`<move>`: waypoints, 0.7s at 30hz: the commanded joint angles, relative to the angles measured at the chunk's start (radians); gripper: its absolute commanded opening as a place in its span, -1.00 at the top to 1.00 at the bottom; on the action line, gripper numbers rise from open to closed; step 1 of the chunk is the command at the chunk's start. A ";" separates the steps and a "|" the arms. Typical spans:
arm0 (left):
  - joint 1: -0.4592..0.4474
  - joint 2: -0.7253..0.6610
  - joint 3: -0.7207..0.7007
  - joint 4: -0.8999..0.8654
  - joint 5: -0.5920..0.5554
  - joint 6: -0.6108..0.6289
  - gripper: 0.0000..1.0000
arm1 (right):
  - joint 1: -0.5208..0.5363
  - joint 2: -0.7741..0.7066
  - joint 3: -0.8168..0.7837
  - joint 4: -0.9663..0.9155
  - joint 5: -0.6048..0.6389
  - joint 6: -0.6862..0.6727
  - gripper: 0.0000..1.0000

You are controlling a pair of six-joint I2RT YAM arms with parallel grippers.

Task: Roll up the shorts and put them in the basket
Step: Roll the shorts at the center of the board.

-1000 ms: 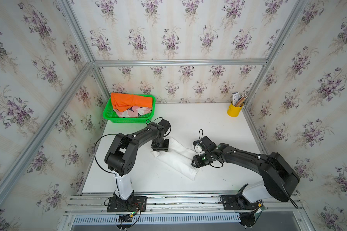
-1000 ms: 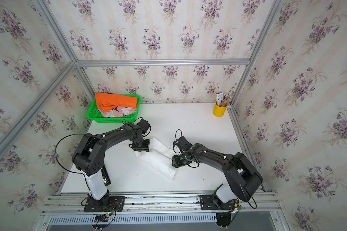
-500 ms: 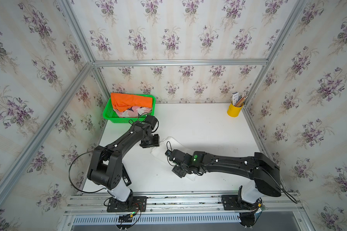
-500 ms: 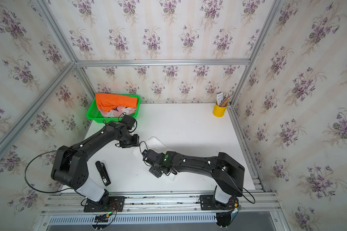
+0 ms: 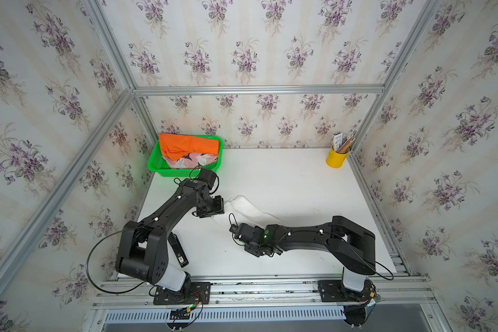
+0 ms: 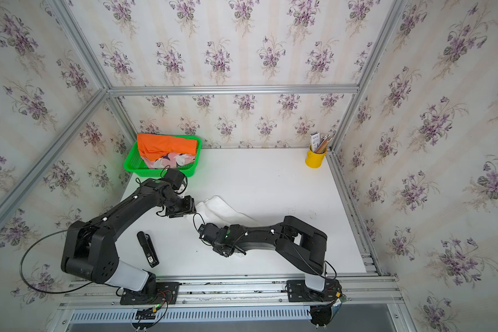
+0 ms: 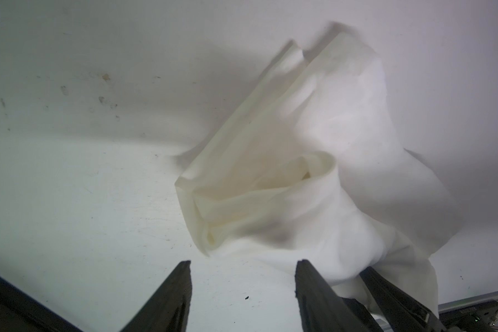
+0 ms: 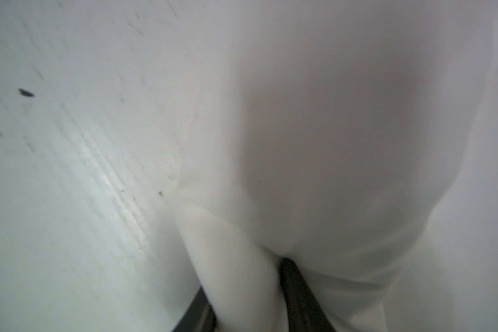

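The white cloth shorts [image 7: 314, 178] are matt and creased. The white counter [image 7: 69, 207] is smooth, matt and scuffed. The green mesh basket [image 5: 156, 165] is glossy plastic. The bright orange shorts [image 5: 190, 145] and pink printed shorts [image 5: 196, 159] are matt cloth. The silver frame rails [image 5: 256, 89] are brushed metal.

We count three pairs: white shorts [image 5: 245, 205] near one green basket [image 5: 167, 173], orange shorts [image 5: 190, 146] and pink shorts [image 5: 191, 159] inside it. One yellow cup [image 5: 336, 159], one black device [image 5: 179, 250].
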 commanded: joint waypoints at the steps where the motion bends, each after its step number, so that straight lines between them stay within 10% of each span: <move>1: 0.009 -0.038 0.004 -0.024 0.005 0.006 -0.24 | -0.013 -0.042 0.011 -0.033 -0.290 0.030 0.52; 10: 0.003 -0.108 0.081 -0.109 -0.014 0.019 -0.22 | -0.239 -0.147 -0.092 0.181 -0.948 0.183 0.73; 21: -0.148 0.042 0.169 -0.094 -0.015 0.002 -0.23 | -0.586 -0.042 -0.263 0.290 -1.060 0.297 0.51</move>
